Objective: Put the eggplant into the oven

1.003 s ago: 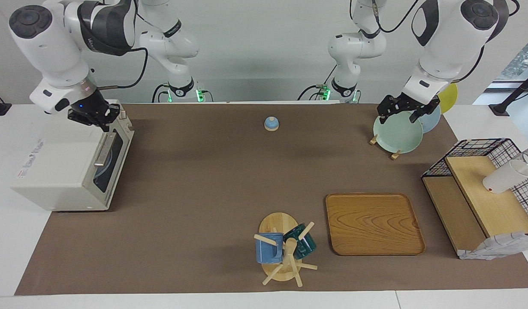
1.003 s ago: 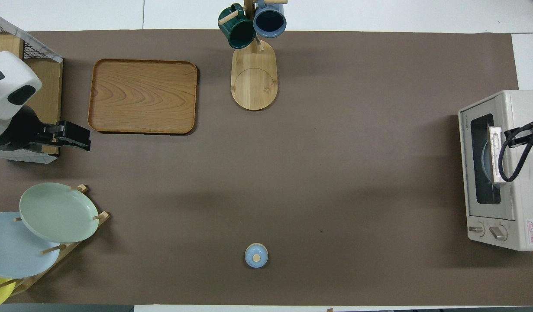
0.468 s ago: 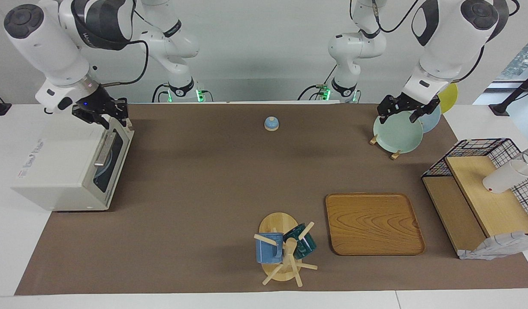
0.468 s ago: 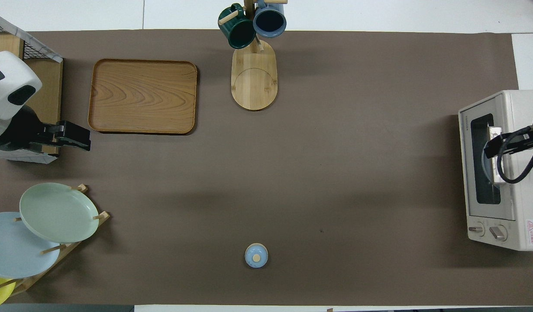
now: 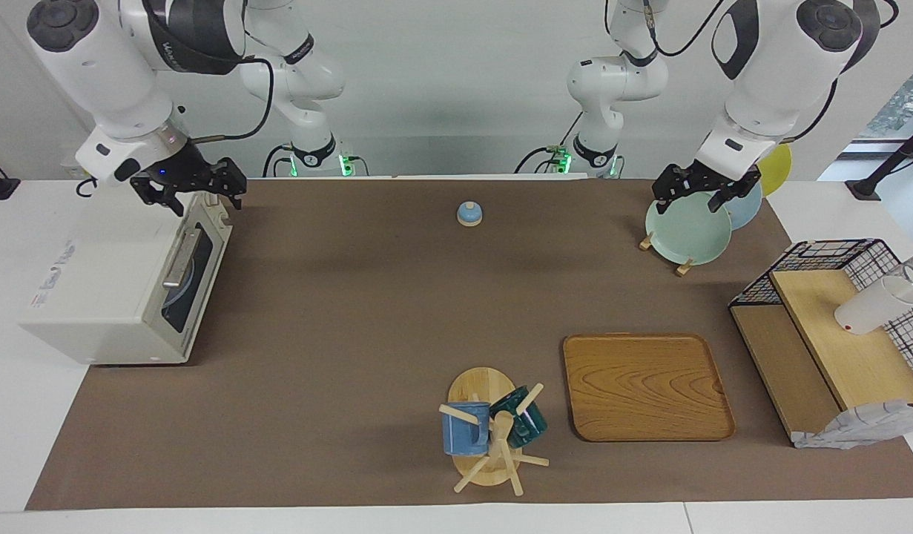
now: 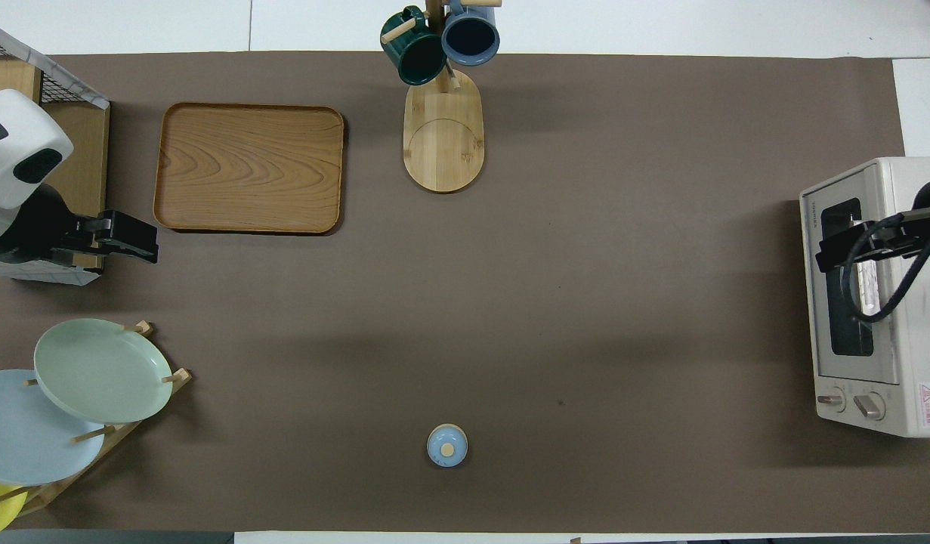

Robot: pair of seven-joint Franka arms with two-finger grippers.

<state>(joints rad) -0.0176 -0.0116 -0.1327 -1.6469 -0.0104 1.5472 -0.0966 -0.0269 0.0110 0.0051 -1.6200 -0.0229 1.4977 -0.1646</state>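
with the oven point(image 5: 122, 289) as landmark, the right gripper point(image 5: 196, 191) hangs open and empty over its closed door's top edge, no eggplant shows anywhere, so likely it is already inside, while the left gripper point(image 5: 699, 194), fingers apart, waits well away near the wooden tray.

The toaster oven point(image 6: 872, 295) carries the only markings. A line of brand lettering runs along the door frame's edge, too small to read. A red warning triangle with fine print sits on a sticker by the knobs. Faint lettering lies on its top point(image 5: 55, 271), illegible.
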